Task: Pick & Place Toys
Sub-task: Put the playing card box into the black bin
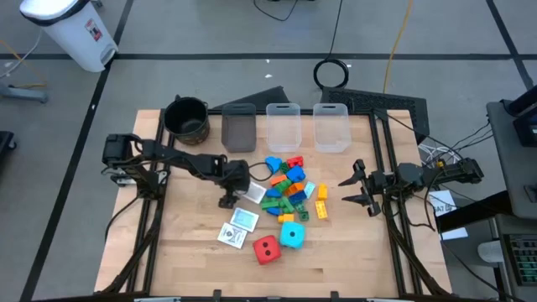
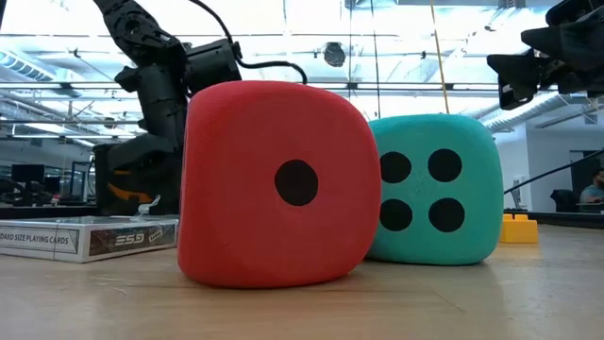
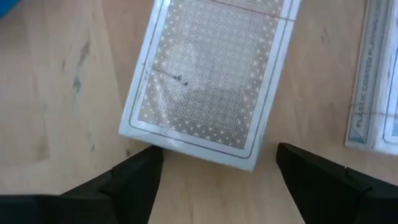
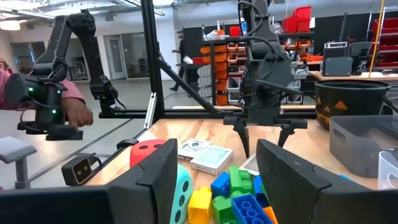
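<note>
A heap of small blue, green, orange, yellow and red bricks [image 1: 288, 189] lies mid-table. A white card pack [image 3: 205, 74] lies flat on the wood just left of the heap [image 1: 250, 195]. My left gripper [image 3: 217, 162] points steeply down over the pack's near end [image 1: 228, 200], open, one finger off each side of it and apart from it. Two more card packs [image 1: 238, 227] lie nearer the front, beside the red dotted cube [image 1: 266, 249] and the cyan dotted cube [image 1: 292, 234]. My right gripper [image 1: 348, 191] waits open at the right, level, holding nothing.
At the far edge stand a black round pot [image 1: 186, 117], a grey bin [image 1: 238, 127] and two clear bins [image 1: 283, 126] [image 1: 331, 126]. Bare wood lies along the front left. A person stands beyond the table's edge [image 4: 74, 109].
</note>
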Motion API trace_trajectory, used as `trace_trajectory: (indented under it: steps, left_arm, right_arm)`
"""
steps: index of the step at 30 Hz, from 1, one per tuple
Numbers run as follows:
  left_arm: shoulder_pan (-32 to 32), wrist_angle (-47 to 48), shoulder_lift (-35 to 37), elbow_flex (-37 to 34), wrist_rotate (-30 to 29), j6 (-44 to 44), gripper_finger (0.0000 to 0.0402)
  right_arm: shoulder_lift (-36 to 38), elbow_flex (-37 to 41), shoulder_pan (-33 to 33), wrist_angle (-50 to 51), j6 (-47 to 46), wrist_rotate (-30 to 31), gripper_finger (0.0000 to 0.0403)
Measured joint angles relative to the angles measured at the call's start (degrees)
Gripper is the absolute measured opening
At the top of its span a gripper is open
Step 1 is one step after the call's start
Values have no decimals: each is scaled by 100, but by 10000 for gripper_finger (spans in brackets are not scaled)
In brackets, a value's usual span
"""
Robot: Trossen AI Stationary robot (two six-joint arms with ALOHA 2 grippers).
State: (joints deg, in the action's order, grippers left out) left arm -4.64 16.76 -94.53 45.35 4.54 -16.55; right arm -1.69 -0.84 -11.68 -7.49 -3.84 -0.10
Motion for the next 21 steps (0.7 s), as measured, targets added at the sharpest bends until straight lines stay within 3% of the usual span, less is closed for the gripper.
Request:
trace_trajectory:
  steps: [6,11,15,21]
  left_arm:
    - [-15,6,105,331,-806,15,288]
    - [4,-91,106,692,-626,-90,285]
    - [24,-578,84,674,-610,-818,285]
    - [15,-966,-415,640,-436,-990,285]
  right_arm:
    - [2,0,0,1,0,0,188]
    - [0,0,0,3,0,0,188]
    - [-1,0,0,3,0,0,187]
    - [-1,-1,0,3,0,0,187]
